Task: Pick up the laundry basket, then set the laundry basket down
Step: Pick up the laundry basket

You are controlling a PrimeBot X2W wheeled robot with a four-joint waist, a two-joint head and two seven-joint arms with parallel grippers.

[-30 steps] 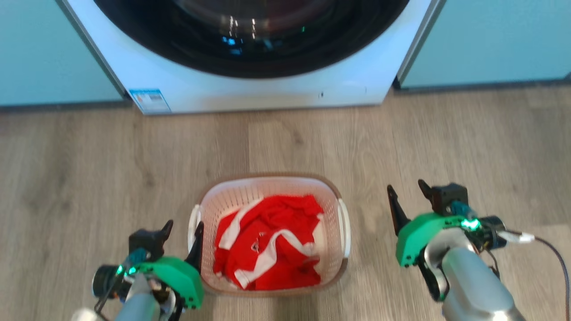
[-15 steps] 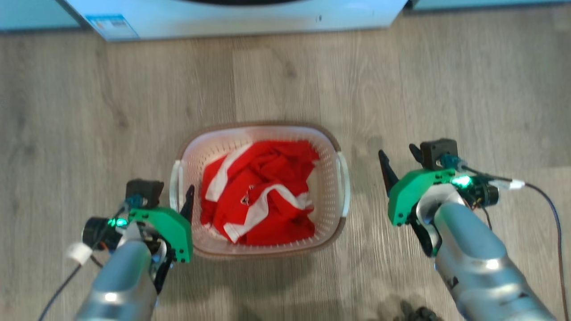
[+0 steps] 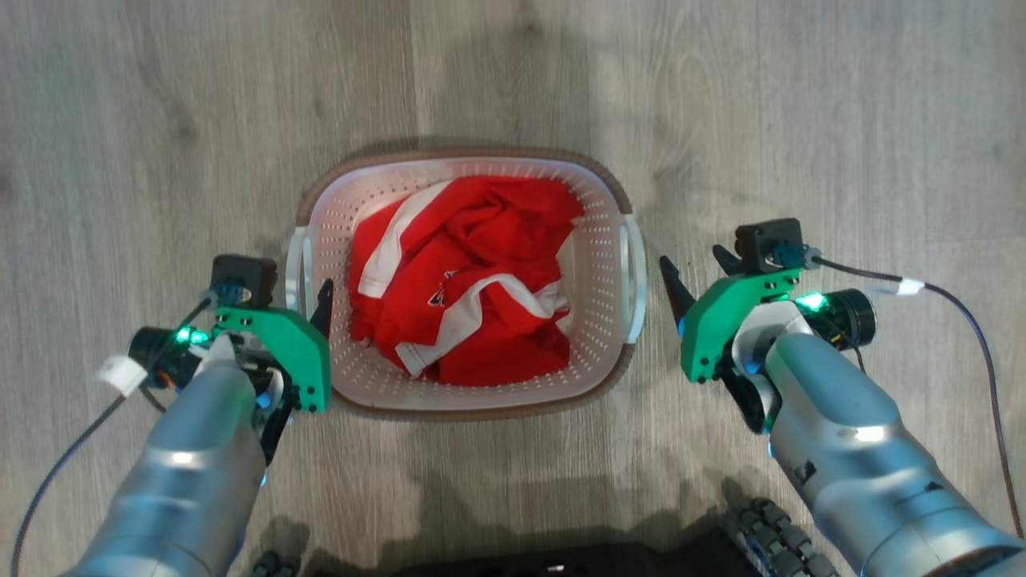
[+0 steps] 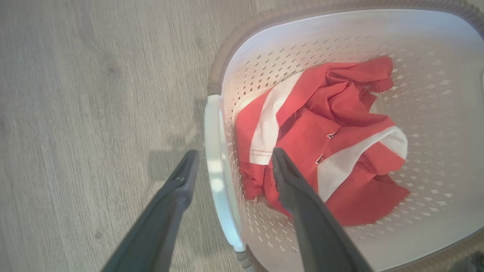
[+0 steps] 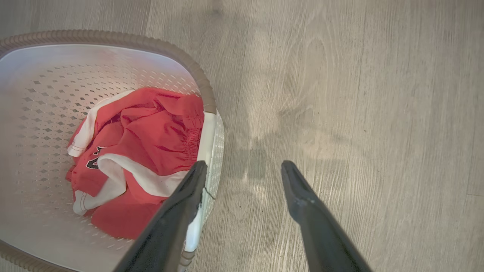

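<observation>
A rounded-rectangular white perforated plastic laundry basket point(image 3: 463, 152) with a brown ribbed rim stands upright on the floor at the centre of the head view, seen from above. A crumpled red garment with white stripes point(image 3: 461, 272) lies heaped inside it, covering most of the bottom. A white left handle point(image 3: 294, 268) and a white right handle point(image 3: 637, 280) run along the basket's two sides.

The left gripper point(image 4: 234, 153), green-bodied with two long dark fingers, has its fingers spread wide astride the left handle. In the left wrist view one finger lies over the floor outside the handle; the other lies over the inside of the basket, above the edge of the garment. Whether either finger touches the plastic cannot be told.

The right gripper point(image 3: 691, 256), of the same build, is just beside the right handle with its fingers spread apart and nothing between them. The head view shows a strip of floor between its inner finger and the handle. In the right wrist view that finger crosses in front of the handle; the outer finger is over bare floor.

The basket rests on a pale grey-brown wood-grain plank floor point(image 3: 513, 72). Two silver forearms rise from the lower corners of the head view, the left forearm point(image 3: 192, 473) and the right forearm point(image 3: 850, 449). A thin black cable point(image 3: 974, 328) loops out from the right wrist.
</observation>
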